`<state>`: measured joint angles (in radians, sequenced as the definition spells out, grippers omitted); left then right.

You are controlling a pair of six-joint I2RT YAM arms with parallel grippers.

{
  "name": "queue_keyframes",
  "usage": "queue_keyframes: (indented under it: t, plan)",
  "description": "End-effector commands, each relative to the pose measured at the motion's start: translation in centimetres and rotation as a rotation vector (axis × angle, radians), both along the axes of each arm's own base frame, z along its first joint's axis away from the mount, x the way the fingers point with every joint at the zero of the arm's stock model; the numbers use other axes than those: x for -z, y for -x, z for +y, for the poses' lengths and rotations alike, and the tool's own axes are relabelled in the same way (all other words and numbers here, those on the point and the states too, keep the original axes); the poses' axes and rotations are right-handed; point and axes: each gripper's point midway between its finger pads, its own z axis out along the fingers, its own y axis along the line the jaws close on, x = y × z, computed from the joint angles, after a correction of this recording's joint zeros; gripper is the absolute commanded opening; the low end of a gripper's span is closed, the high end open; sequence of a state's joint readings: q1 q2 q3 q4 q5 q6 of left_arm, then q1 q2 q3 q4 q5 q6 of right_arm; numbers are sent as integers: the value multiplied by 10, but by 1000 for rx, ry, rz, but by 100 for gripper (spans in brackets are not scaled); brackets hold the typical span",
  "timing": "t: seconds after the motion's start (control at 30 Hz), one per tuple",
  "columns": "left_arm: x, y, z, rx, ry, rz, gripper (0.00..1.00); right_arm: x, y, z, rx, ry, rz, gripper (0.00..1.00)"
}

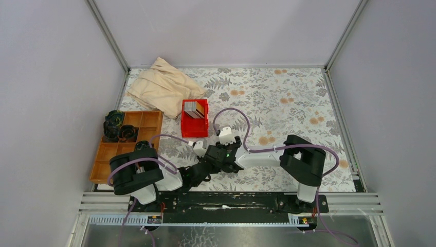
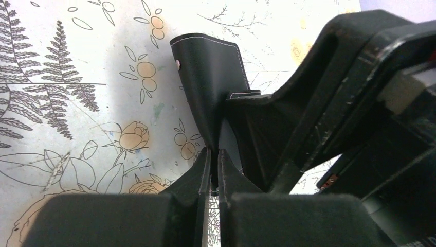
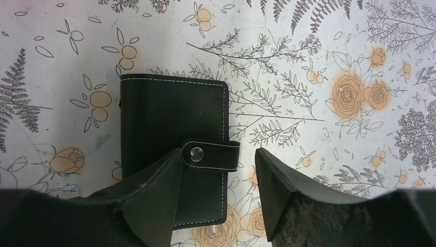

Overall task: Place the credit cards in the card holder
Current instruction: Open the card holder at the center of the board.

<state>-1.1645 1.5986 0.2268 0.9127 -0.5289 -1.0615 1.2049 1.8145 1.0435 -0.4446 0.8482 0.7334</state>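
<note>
While the left gripper [image 2: 214, 159] pinches the black card holder [image 2: 205, 77] by its spine, the right gripper [image 3: 220, 154] stands wide astride its clasp tab [image 3: 212, 155], gripping nothing. Credit cards [image 1: 193, 109] stand in the red bin [image 1: 195, 129] — at eleven o'clock from both grippers.

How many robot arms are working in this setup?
2. The left arm sits lower left, the right arm lower right; both reach toward the black card holder between them. No others visible.
</note>
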Motion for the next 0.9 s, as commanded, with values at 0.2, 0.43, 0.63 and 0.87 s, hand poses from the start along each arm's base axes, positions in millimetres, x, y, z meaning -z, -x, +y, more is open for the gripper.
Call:
queue_keyframes:
  t: [0.2,0.43,0.63,0.87]
  plan:
    - [-12,-2,-3,0,33,-12,1,19,3,-49,10,332,-101,60]
    - [-13,-2,-3,0,29,-16,1,30,6,-46,-6,303,-68,48]
    - [-13,-2,-3,1,27,-15,1,34,8,-46,-13,267,-36,35]
    - [-10,-2,-1,-4,16,-13,1,32,10,-49,1,183,-13,18]
